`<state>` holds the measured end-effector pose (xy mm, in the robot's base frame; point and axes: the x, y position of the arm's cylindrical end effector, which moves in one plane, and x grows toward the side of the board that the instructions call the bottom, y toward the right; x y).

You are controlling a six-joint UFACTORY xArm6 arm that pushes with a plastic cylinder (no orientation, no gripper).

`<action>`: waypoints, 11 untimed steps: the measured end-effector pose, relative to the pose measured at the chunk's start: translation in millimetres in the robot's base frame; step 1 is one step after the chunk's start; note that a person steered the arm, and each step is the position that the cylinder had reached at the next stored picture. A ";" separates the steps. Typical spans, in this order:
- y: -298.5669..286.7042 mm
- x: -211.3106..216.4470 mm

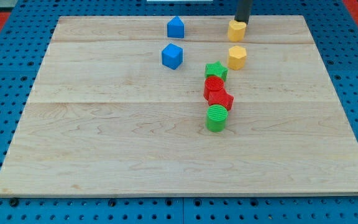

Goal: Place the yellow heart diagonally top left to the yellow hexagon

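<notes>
So here's the layout on my counter (104,143), going from the view's left. First up are two blue blocks, one above the other: a blue house-shaped one (176,27) near the top edge, and a blue cube-ish one (172,56) just below it. Further right there's a little column running down the middle: a green star (216,70), then a red block (213,86) touching it from below, another red block (220,99) jammed right against that one (can't really make out either red shape), and a green cylinder (216,117) at the bottom of the stack.

Right of the star sits the yellow hexagon (237,57), just beside it. Straight above the hexagon, a small gap apart, is the yellow heart (236,30).

My rod comes down from the top edge, pointing straight down, and my tip (240,22) is touching the heart's upper right side. No jaws on this tool, it's a plain rod holding nothing.
</notes>
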<state>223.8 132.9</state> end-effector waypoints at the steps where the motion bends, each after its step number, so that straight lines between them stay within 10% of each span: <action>1: 16.6 -4.6; 5: -52.2 6.2; 7: 33.5 -5.1; 11: -73.8 44.2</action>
